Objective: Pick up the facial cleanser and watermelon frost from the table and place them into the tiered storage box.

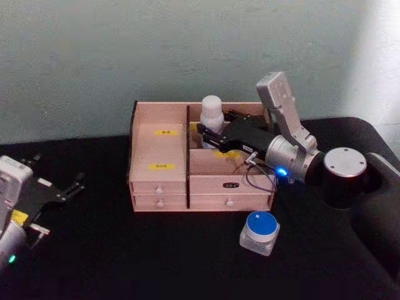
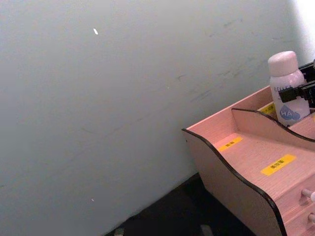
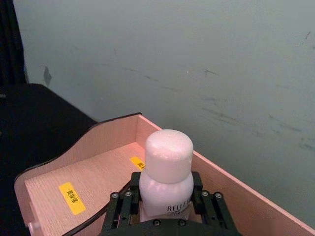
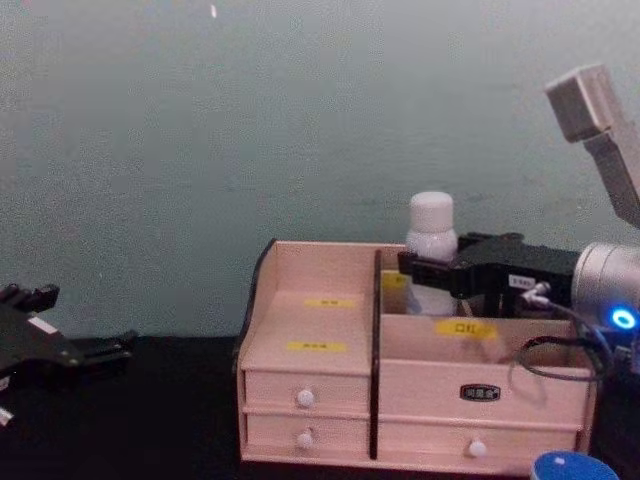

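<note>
White facial cleanser (image 2: 286, 83), blue "HA" mark, being released by right hand (image 1: 207, 133); left hand (image 1: 59, 172) wide.

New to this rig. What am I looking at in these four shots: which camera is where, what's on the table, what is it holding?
It's a two-armed robot at a black table. The head view looks down from above. The chest view looks across from lower down. Each wrist view comes from a camera riding on one arm. On the table stands a pink wooden box with drawers. In front of it, to the right, sits a blue-lidded jar. The right gripper is letting go of a white cleanser bottle, upright at the box's back right compartment. I cannot tell whether the bottle touches the compartment floor. The left gripper is open and parked at the table's left, holding nothing.
</note>
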{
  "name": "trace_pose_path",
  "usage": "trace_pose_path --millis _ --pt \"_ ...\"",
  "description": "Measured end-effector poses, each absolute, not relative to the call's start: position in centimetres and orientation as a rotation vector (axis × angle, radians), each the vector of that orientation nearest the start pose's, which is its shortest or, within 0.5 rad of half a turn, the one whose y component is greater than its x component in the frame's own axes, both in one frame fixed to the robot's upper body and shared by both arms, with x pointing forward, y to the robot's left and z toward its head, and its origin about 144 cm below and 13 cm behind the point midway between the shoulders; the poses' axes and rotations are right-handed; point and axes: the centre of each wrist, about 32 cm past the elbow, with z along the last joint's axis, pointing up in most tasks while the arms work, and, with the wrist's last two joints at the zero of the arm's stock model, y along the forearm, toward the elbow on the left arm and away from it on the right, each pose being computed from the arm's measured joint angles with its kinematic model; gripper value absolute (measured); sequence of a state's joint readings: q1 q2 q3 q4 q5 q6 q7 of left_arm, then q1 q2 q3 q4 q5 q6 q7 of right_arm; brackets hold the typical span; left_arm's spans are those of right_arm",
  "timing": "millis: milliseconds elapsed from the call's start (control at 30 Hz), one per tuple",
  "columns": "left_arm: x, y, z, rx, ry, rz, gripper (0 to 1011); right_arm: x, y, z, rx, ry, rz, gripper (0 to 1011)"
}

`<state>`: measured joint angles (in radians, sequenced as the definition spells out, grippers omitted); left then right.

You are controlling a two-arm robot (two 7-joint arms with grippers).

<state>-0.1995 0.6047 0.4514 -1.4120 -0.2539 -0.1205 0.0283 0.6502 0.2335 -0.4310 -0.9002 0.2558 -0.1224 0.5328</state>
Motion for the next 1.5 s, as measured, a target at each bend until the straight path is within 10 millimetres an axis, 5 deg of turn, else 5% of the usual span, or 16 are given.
trace_pose_path --millis 200,467,633,1033,1500 --pt "48.9 31.0 114.0 0.304 -0.285 1.248 1001 62.1 -23.8 117.9 -0.144 -0.116 -0.839 653" --pt "48.9 31.0 114.0 0.304 -0.285 1.248 1001 62.1 -23.8 117.9 -0.143 -0.117 -0.838 929" --pt "48.9 31.0 114.0 0.304 -0.285 1.248 1001 62.1 -23.8 118.0 -0.143 -0.118 -0.838 1000" --pt "48.9 31.0 114.0 0.304 -0.285 1.248 1001 61.7 -23.9 118.4 -0.131 -0.145 -0.853 1000" --pt "48.9 31.0 114.0 0.304 -0.285 1.248 1001 58.4 -26.1 119.6 -0.089 -0.188 -0.804 1000"
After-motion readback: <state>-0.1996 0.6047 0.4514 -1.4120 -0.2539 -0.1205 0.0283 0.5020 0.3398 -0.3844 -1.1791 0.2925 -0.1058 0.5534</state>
